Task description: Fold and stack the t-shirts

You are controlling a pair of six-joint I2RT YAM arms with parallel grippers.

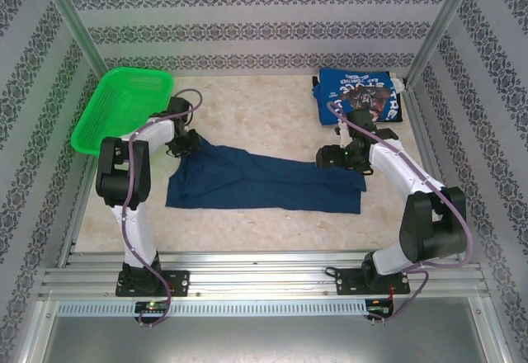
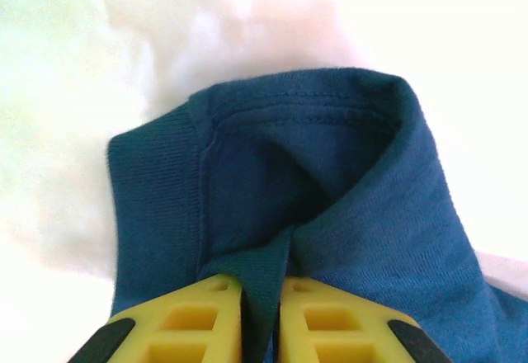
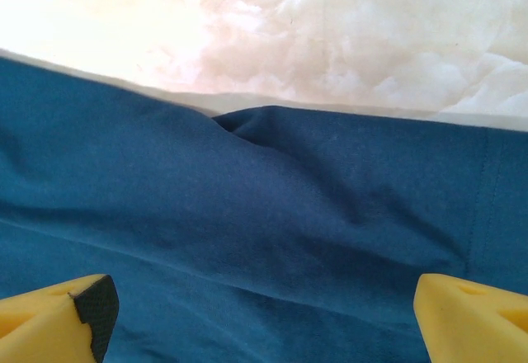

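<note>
Yellow fingers (image 2: 198,318) of the left claw (image 2: 260,305) are pinched together on the ribbed collar of the navy t-shirt (image 1: 264,183), which lies as a long folded strip across the surface (image 1: 264,107). Right claw (image 1: 332,157) hangs wide apart over the hem end. Cloth looks light and floppy, so I'd guess it sags unless both ends get held. Blue t-shirt (image 1: 360,95) sits folded in the far right corner.

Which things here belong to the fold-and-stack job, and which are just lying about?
Job: navy t-shirt, laid out centrally, collar pinched in the left tool; blue printed t-shirt, folded, far right corner; right tool, open over the navy shirt's other end.
Lying about: green basket, far left corner.
</note>
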